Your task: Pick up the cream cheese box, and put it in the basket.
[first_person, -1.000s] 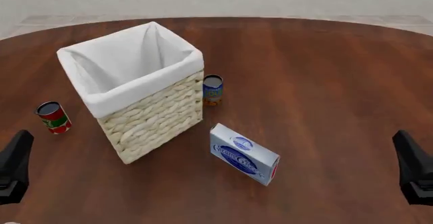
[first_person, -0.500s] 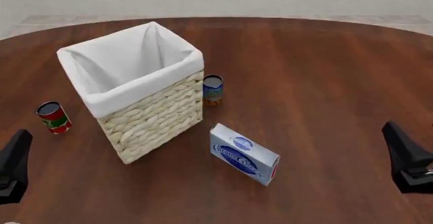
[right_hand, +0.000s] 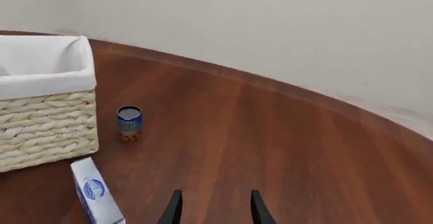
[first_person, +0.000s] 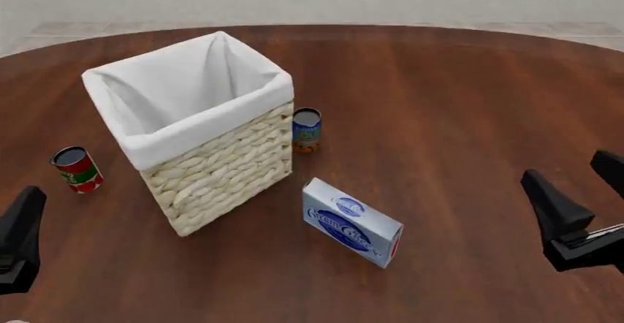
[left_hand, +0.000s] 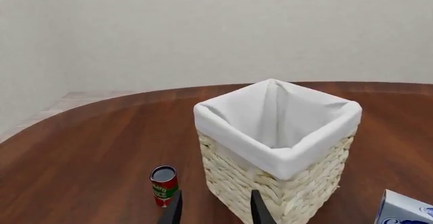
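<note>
At the near right of the table (first_person: pixel 458 104), right gripper (first_person: pixel 580 202) parted, nothing between its two dark fingers, hovering well apart from the cream cheese box (first_person: pixel 352 222). At the near left edge, left gripper (left_hand: pixel 215 210) parted too and empty, near a red can (first_person: pixel 77 169). Between the grippers, box flat on the wood, red end toward the near right, just beside the basket (first_person: pixel 216 169). Behind the box, close to the basket's right corner, a small blue-and-orange can (first_person: pixel 306 130), upright.

The cream cheese box (first_person: pixel 352 222) lies flat just beside the basket (first_person: pixel 219 169).
</note>
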Action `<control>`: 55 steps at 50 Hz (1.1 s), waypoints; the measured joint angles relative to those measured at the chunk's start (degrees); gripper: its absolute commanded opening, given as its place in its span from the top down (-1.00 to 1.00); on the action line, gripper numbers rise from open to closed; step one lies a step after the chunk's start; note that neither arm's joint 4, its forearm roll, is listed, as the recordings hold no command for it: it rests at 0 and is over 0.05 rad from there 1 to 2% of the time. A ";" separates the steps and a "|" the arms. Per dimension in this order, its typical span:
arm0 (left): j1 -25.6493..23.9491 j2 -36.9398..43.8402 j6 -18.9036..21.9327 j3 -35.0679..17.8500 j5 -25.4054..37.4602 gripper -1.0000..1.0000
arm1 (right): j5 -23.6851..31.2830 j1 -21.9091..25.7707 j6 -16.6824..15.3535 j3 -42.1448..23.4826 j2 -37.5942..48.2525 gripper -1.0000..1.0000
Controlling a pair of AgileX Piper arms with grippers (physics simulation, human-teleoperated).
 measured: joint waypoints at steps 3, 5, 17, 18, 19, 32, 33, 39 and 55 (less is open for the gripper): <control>-0.01 0.00 -0.03 0.00 0.00 -1.00 | 0.01 0.81 -0.74 -0.76 1.42 -1.00; -0.01 0.00 -0.07 0.00 0.00 -1.00 | 0.14 1.32 -1.17 -1.42 2.42 -1.00; -0.33 0.00 -0.18 -0.02 -0.04 -1.00 | 1.05 5.15 -3.77 -4.85 8.24 -1.00; -0.36 0.00 -0.18 -0.02 -0.05 -1.00 | 1.11 5.51 -3.97 -5.09 8.72 -1.00; -0.39 0.00 -0.18 -0.03 -0.06 -1.00 | 1.19 5.88 -4.24 -5.31 9.17 -1.00; -0.61 -0.01 0.13 -0.05 -0.32 -1.00 | 3.89 9.53 -5.36 -9.72 14.61 -1.00; -0.63 -0.01 0.18 -0.05 -0.36 -1.00 | 4.20 9.77 -5.33 -10.09 14.95 -1.00; -0.84 -0.01 0.31 -0.05 -0.53 -1.00 | 5.44 11.38 -5.44 -11.63 16.77 -1.00; -1.20 -0.01 0.49 0.00 -0.87 -1.00 | 8.52 15.25 -4.99 -15.45 21.54 -1.00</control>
